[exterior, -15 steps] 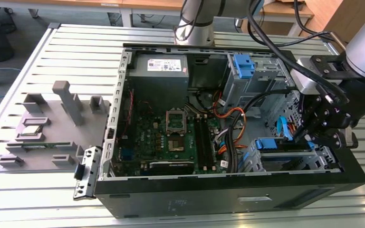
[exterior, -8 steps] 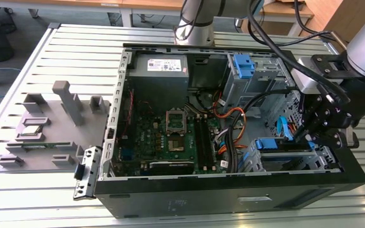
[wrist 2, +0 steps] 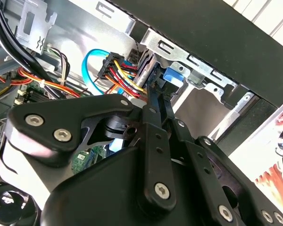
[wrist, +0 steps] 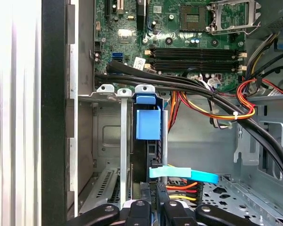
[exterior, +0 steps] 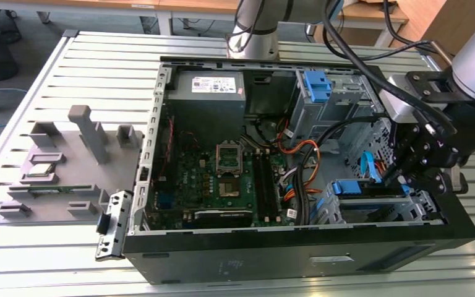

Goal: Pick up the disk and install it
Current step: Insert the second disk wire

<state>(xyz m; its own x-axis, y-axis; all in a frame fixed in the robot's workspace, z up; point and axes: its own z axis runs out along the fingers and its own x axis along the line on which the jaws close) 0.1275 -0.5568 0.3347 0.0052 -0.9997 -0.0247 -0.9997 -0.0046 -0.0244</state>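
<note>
**Disk seated in its bay, gripper at its end**

The gripper (exterior: 415,170), at the exterior view's right, has its fingers drawn narrow at the disk's (wrist: 148,123) cabled end. The disk stands on edge in the drive cage (wrist: 108,136), centre of the first wrist view. Installation looks nearly complete.

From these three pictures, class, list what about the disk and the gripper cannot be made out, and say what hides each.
- Disk: in the first wrist view it stands edge-on in the drive cage; its label face is hidden by the cage walls.
- Gripper: in the second wrist view its own black linkage hides the fingertips.
- Disk's lower end: cut off in the first wrist view by the gripper body and cables.
- Exterior view: the arm covers the cage's right side.
</note>
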